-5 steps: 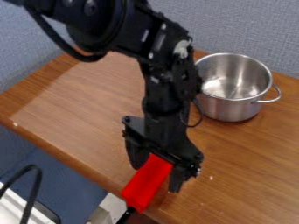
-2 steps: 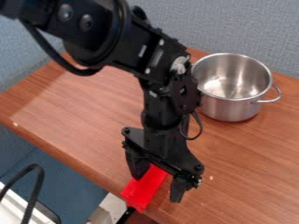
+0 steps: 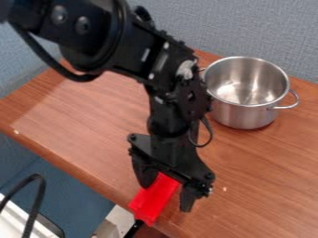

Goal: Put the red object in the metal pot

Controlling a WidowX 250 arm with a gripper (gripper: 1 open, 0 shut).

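**Open pincer straddling the red bar at the table's near edge**

The black gripper points straight down at the front of the table, its two jaws spread wide apart, one on each side of the red object. Whether the fingers actually touch the bar I cannot tell from here; they stand apart rather than clamped.

The red object is a bright, matte, flat rectangular bar with no markings. Its upper end is hidden between the jaws, and its lower end sticks out past the table's near edge.

Above the gripper rises the black arm, bulky and jointed, with cables looping along it, leaning in from the upper left.

The metal pot stands well apart from the bar, toward the back right of the wooden table. It is shiny steel, round and straight-sided, with a rolled rim and a small loop handle showing on its right side. Its inside looks bare.
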